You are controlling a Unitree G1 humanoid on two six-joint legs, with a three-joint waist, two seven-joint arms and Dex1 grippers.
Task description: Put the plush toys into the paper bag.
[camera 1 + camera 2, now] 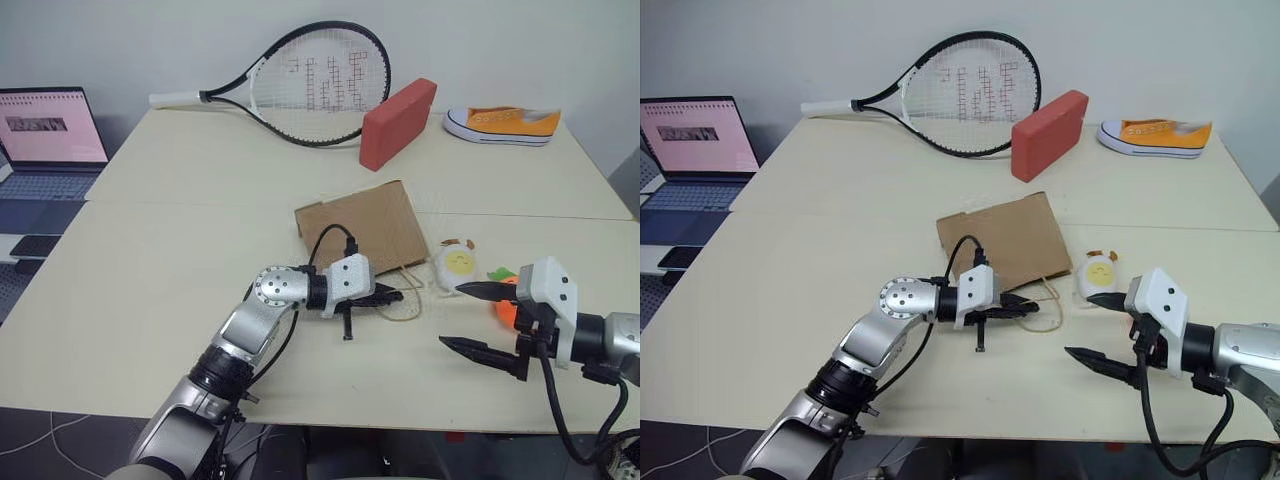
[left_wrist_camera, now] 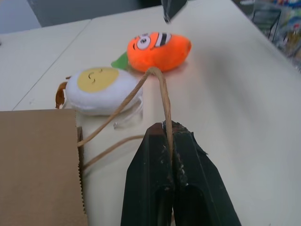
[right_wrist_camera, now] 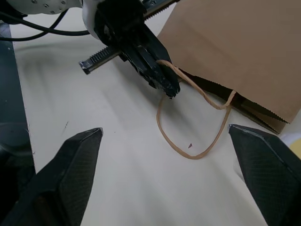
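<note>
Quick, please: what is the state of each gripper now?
Left gripper: closed on one handle of the paper bag.
Right gripper: open, holding nothing.

Looks like a robot test lab or office: plain white wall (image 1: pixel 520 40), pale surface (image 1: pixel 150 300) with unrelated props, open laptop (image 1: pixel 45 140) on a side desk, loose cables on floor (image 1: pixel 40 440).

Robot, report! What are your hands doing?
Left gripper shut on bag handle. Right gripper open, empty. Bag flat; toys outside. Nothing blocking.
</note>
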